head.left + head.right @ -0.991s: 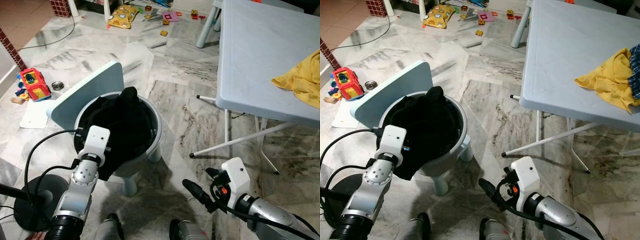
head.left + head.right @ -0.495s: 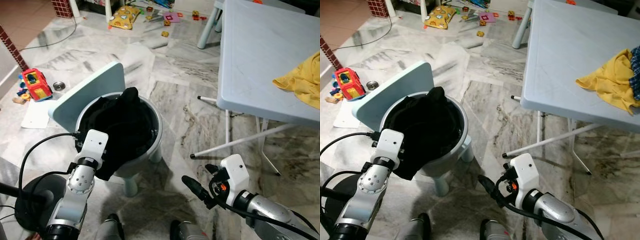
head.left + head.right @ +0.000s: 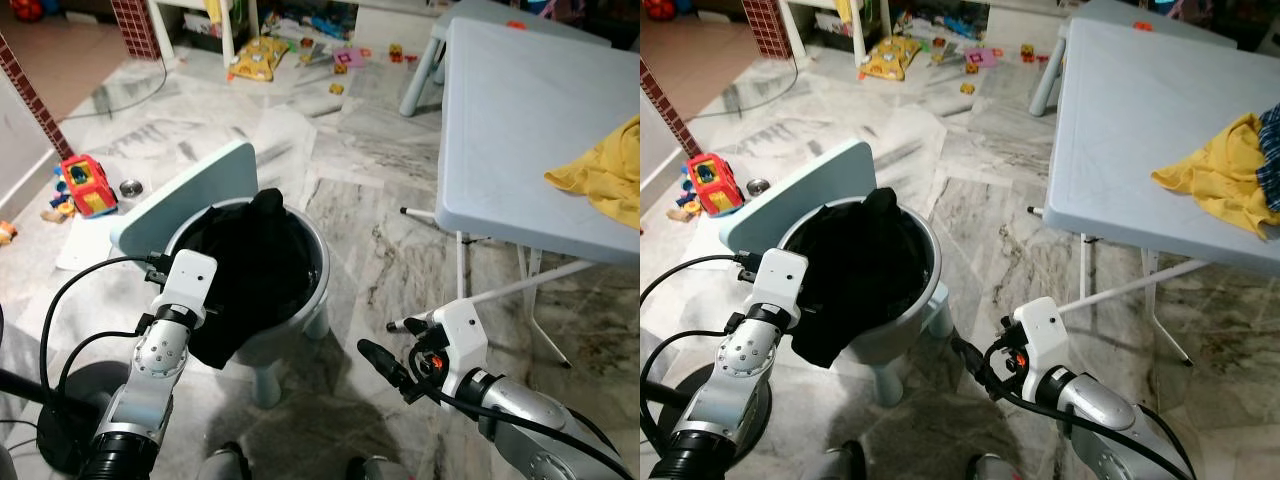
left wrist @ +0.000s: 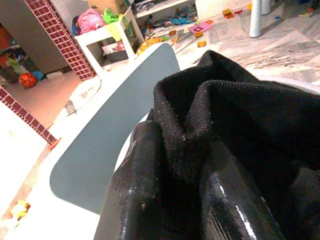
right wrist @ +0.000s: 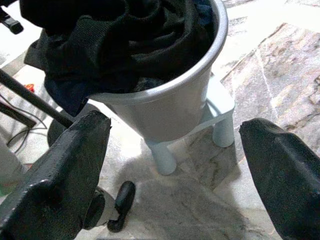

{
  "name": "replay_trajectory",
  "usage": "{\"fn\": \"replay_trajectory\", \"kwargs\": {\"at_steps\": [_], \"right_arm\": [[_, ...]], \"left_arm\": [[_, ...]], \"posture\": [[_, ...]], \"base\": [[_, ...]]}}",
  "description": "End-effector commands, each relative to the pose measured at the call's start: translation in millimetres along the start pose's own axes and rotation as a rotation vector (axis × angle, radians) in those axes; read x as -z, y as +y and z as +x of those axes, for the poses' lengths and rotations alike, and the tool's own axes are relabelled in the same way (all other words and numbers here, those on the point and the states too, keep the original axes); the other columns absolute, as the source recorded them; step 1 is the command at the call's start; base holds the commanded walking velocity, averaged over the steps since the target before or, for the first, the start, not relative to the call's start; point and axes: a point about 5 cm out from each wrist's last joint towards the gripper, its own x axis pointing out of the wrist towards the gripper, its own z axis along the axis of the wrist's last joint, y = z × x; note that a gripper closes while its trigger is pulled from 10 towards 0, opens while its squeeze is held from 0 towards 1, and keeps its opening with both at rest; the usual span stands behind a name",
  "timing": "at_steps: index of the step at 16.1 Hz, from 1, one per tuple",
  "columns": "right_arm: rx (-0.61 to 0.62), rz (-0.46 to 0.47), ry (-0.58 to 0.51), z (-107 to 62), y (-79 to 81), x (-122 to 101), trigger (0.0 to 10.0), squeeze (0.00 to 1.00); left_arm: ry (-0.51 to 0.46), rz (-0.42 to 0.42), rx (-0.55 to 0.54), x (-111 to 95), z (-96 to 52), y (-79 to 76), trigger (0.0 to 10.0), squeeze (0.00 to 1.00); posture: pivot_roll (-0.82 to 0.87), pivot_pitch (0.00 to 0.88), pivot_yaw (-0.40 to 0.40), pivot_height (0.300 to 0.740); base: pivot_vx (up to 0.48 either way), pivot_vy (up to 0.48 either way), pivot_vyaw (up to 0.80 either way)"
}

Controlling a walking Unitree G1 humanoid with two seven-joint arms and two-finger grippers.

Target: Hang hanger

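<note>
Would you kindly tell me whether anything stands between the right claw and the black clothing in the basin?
Nothing visible does. The right claw is open and faces the basin across bare marble floor. The black clothing is heaped above the rim.

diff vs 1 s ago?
Mostly camera: the head tilted up, so more of the far floor shows. Left gripper stays shut on the black garment in the basin; right gripper stays low, jaws open. Yellow cloth unmoved on the table.
</note>
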Motion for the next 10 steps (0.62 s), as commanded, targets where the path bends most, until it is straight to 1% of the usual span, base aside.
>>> {"fn": "replay_trajectory", "kwargs": {"at_steps": [1, 3, 4, 5, 7, 9, 10], "right_arm": [[0.011, -0.006, -0.003, 1.4, -3.0, -0.4, 10.0, 0.00], [0.021, -0.019, -0.023, 6.5, -8.3, -4.7, 10.0, 0.00], [0.019, -0.025, -0.037, 12.4, -9.7, -8.2, 10.0, 0.00], [0.014, -0.028, -0.047, 16.4, -9.7, -10.4, 10.0, 0.00], [0.006, -0.037, -0.061, 23.6, -9.0, -13.3, 10.0, 0.00], [0.016, -0.044, -0.076, 26.9, -11.8, -15.3, 10.0, 0.00], [0.058, -0.045, -0.107, 29.4, -19.3, -19.9, 10.0, 0.00]], "left_arm": [[-0.007, -0.007, 0.006, -0.8, 2.1, 2.0, 0.0, 0.00], [-0.088, -0.049, 0.013, -20.3, 6.3, 3.0, 0.0, 0.00], [-0.150, -0.058, 0.042, -34.5, 6.5, 2.1, 0.0, 0.00], [-0.186, -0.060, 0.063, -42.2, 5.6, 1.4, 0.0, 0.00], [-0.241, -0.054, 0.103, -53.7, 0.1, 0.0, 0.0, 0.00], [-0.270, -0.044, 0.124, -58.9, -5.2, -2.5, 0.0, 0.00], [-0.300, -0.014, 0.137, -62.5, -11.6, -5.3, 0.0, 0.00]], "posture": [[-0.16, 0.118, -0.034, 0.740], [-0.15, 0.089, -0.032, 0.740], [-0.14, 0.067, -0.032, 0.740], [-0.13, 0.059, -0.032, 0.740], [-0.12, 0.040, -0.033, 0.740], [-0.11, 0.021, -0.036, 0.740], [-0.11, 0.000, -0.038, 0.740]], "base": [[0.000, 0.000, 0.00], [0.000, 0.000, 0.00], [0.000, 0.000, 0.00], [0.000, 0.000, 0.00], [0.000, 0.000, 0.00], [0.000, 0.000, 0.00], [0.000, 0.000, 0.00]]}}
